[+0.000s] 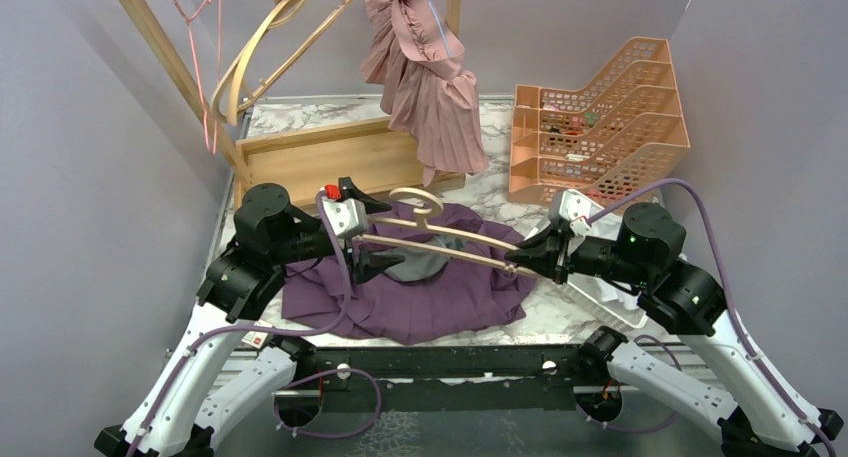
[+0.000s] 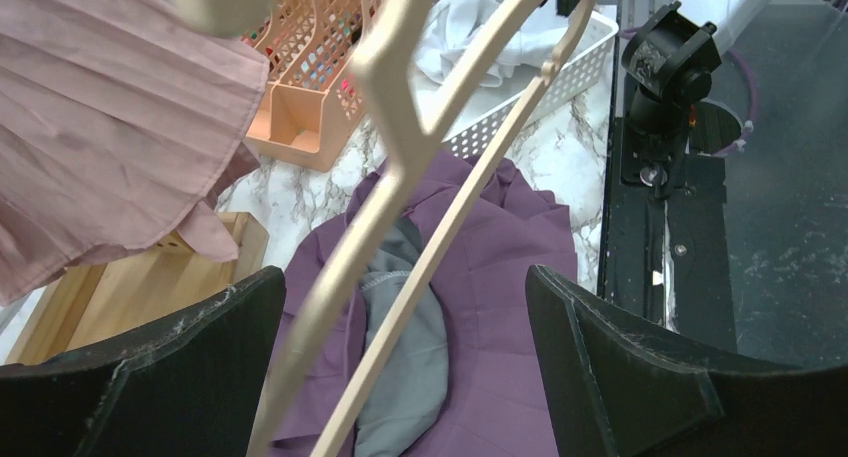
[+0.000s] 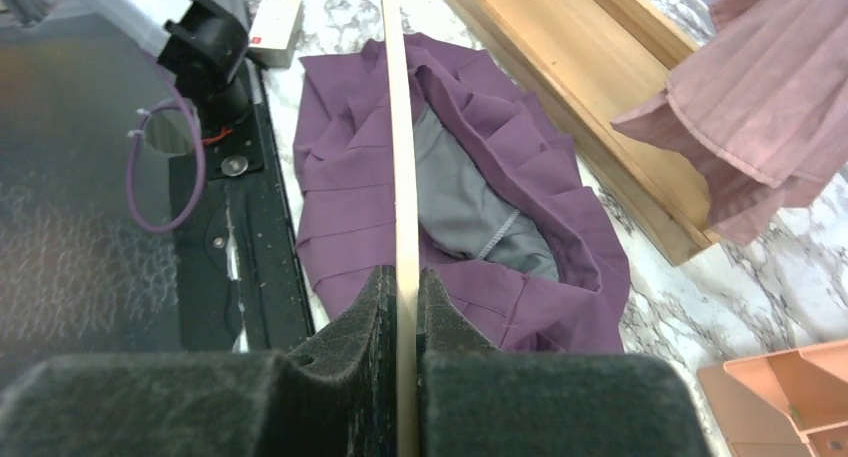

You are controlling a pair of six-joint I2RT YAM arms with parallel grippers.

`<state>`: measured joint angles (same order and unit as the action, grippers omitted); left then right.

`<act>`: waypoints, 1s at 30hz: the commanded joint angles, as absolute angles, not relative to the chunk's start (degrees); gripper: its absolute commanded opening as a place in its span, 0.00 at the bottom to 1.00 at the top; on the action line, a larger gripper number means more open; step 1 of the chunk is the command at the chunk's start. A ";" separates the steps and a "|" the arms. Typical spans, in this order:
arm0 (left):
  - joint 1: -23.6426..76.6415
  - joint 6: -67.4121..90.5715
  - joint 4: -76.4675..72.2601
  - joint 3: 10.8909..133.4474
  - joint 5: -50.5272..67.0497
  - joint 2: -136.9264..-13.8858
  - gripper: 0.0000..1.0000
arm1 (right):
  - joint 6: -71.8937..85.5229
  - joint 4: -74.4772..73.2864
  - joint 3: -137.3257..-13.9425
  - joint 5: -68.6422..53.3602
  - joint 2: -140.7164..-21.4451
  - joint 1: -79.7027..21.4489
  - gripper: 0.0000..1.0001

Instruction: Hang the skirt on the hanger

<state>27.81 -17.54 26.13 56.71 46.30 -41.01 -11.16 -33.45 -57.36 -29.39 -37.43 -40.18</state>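
The skirt (image 1: 450, 302) is showing purple pleats, its lining (image 3: 465, 202) grey. The hanger (image 3: 397, 127) is looking pale beige, the counter (image 1: 500, 127) white-and-grey marbled, the hanging garment (image 1: 430, 87) dusty pink.

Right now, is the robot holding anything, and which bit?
The right gripper pinches the wooden hanger at one end of its bar. The left gripper holds nothing.

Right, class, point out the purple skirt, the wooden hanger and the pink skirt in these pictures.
purple skirt (image 1: 440, 312), top view, on its near pleated part.
wooden hanger (image 3: 401, 177), right wrist view, on its straight bar.
pink skirt (image 1: 440, 107), top view, on its pleated middle.
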 commanded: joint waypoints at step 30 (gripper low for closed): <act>28.53 -25.07 33.33 56.76 46.26 -42.50 0.00 | -18.25 -28.81 -70.44 -47.99 -58.70 -40.50 0.69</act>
